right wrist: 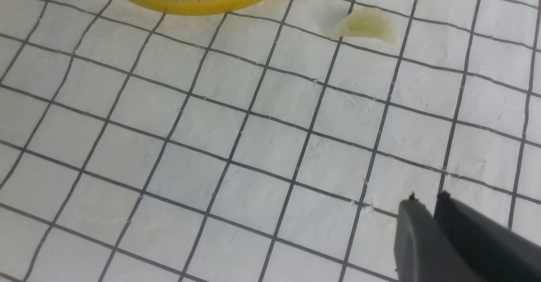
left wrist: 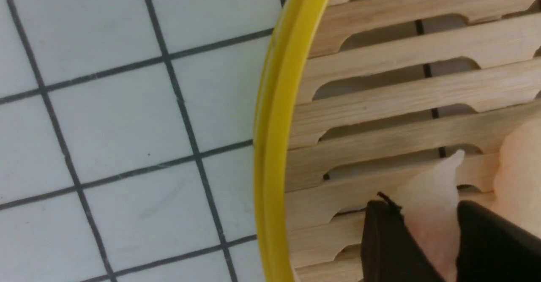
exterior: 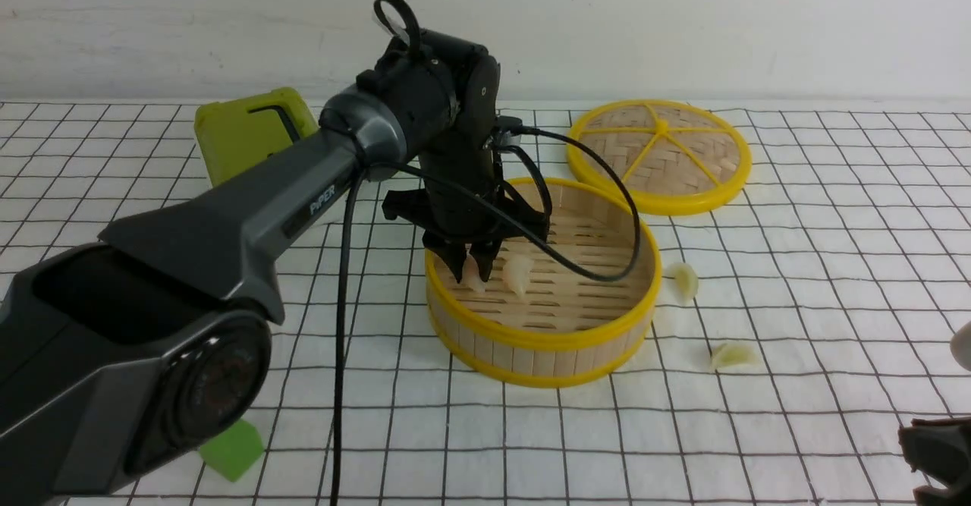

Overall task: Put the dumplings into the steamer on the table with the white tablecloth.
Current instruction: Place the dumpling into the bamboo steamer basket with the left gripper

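Note:
The steamer [exterior: 542, 337] stands mid-table on the white tablecloth [exterior: 834, 225]. My left gripper [exterior: 472, 262] reaches down inside it near the left wall, shut on a whitish-pink dumpling [exterior: 475, 277] just above the slatted floor. In the left wrist view the black fingertips [left wrist: 382, 231] press both sides of that dumpling [left wrist: 431, 189]. A second dumpling [exterior: 520, 273] lies on the slats beside it. Two more dumplings rest on the cloth right of the steamer, one close to it [exterior: 686, 282] and a pale green one nearer me [exterior: 732, 356] [right wrist: 365, 26]. My right gripper [right wrist: 427, 201] hovers shut and empty over the cloth at the front right [exterior: 929, 453].
The steamer's woven lid [exterior: 658, 153] lies flat behind and to the right of the steamer. An olive-green block [exterior: 250, 130] sits at the back left, partly behind my left arm. A green foam cube [exterior: 231, 449] lies near the front left.

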You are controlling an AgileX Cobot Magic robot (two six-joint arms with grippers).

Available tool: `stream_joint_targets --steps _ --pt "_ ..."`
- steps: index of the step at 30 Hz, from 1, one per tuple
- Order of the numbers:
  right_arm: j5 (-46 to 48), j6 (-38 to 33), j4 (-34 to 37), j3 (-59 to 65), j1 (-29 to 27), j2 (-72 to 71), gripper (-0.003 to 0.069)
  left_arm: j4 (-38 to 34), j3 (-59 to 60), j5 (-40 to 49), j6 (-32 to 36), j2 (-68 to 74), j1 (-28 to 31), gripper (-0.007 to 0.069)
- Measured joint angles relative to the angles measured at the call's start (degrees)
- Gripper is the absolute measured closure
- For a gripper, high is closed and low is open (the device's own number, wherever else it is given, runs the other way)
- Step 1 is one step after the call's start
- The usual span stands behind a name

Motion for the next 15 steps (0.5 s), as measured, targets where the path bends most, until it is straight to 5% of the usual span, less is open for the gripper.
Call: stream_joint_targets --steps 7,15 --pt "0.0 0.0 -0.13 0.0 0.0 0.0 0.0583 0.7 -0.58 -1.22 -0.73 0.21 0.0 0.0309" --pt "0.11 0.22 -1.52 0.0 0.0 0.0 0.0578 0.63 -6.47 0.13 0.57 -2.88 0.0 0.0339"
